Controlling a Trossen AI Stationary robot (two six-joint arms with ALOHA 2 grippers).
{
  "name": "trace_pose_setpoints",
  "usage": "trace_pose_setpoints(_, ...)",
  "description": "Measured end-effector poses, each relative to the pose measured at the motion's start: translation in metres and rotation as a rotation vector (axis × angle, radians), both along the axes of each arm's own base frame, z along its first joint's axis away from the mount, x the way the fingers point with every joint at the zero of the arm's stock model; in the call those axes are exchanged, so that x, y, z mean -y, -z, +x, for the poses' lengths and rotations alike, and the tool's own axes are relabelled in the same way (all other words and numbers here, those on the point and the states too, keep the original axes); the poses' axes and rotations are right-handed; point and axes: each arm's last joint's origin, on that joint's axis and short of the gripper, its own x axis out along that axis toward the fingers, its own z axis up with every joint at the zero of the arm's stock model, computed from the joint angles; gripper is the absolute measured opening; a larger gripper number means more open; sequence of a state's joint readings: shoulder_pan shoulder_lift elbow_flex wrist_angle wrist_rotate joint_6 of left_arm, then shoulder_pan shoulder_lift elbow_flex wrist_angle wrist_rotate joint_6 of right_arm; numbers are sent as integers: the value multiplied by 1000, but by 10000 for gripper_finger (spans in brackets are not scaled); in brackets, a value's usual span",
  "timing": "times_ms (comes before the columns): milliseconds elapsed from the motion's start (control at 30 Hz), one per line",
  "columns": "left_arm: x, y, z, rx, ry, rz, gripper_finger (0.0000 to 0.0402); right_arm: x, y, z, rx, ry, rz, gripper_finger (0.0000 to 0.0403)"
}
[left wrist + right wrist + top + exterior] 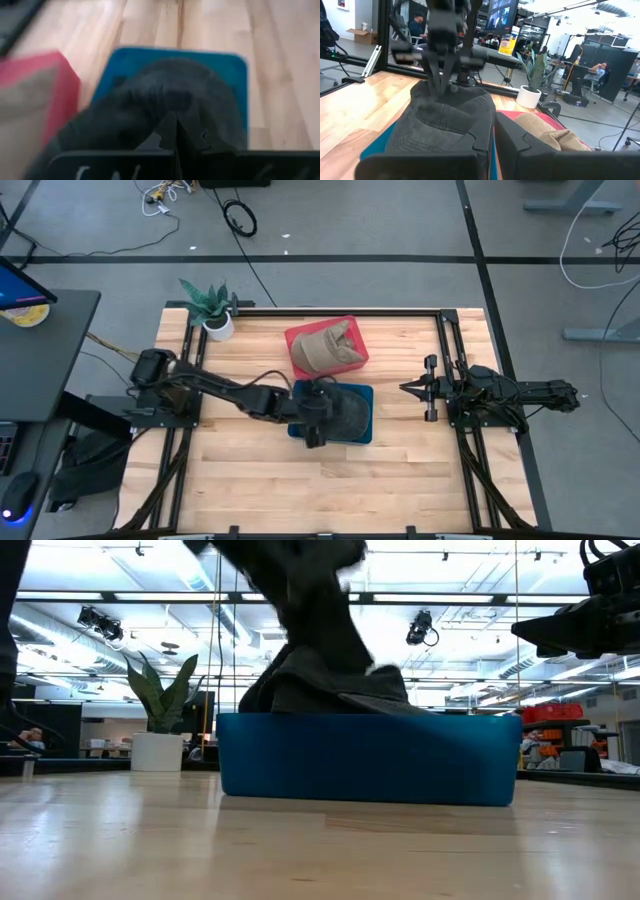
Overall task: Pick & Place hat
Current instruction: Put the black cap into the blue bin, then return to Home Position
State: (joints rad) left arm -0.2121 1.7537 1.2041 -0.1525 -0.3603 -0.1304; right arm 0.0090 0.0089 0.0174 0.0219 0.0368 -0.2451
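A dark grey hat (347, 412) sits in a blue bin (366, 392) at the table's middle, its crown rising above the bin's rim in the low view (330, 685). My left gripper (318, 408) reaches in from the table's left and is shut on the hat (165, 95). A tan hat (325, 350) lies in a red bin (298, 336) just beyond the blue one. My right gripper (408, 388) waits shut at the table's right side, apart from both bins. My left gripper pinches the dark hat's crown fabric (172, 107) between its two fingers (440, 75), coming from above and slanting in from the table's left. The cloth bunches up at the fingers. The hat's lower part still sits inside the blue bin (370, 760).
A potted plant (212, 308) stands at the table's far left corner. The red bin (60, 75) touches or nearly touches the blue bin's far side. Bare wood lies along the near half of the table and between the bins and the right arm.
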Motion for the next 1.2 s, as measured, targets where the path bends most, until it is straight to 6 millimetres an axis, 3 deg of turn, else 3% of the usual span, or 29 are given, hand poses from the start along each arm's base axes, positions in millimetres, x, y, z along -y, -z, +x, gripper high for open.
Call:
trace_pose_setpoints(300,-22,95,29,-209,-31,-202,3,0,0,0,0,0,0,24)
trace_pose_setpoints(433,-35,106,35,-216,-4,-309,3,0,0,0,0,0,0,24)
trace_pose_setpoints(633,-32,83,29,-178,30,-306,3,0,0,0,0,0,0,24)
trace_pose_setpoints(967,-9,14,8,-33,59,-97,10,0,0,0,0,0,0,24)
trace_pose_setpoints(1200,1,-20,-5,57,136,-40,28,0,0,0,0,0,0,24)
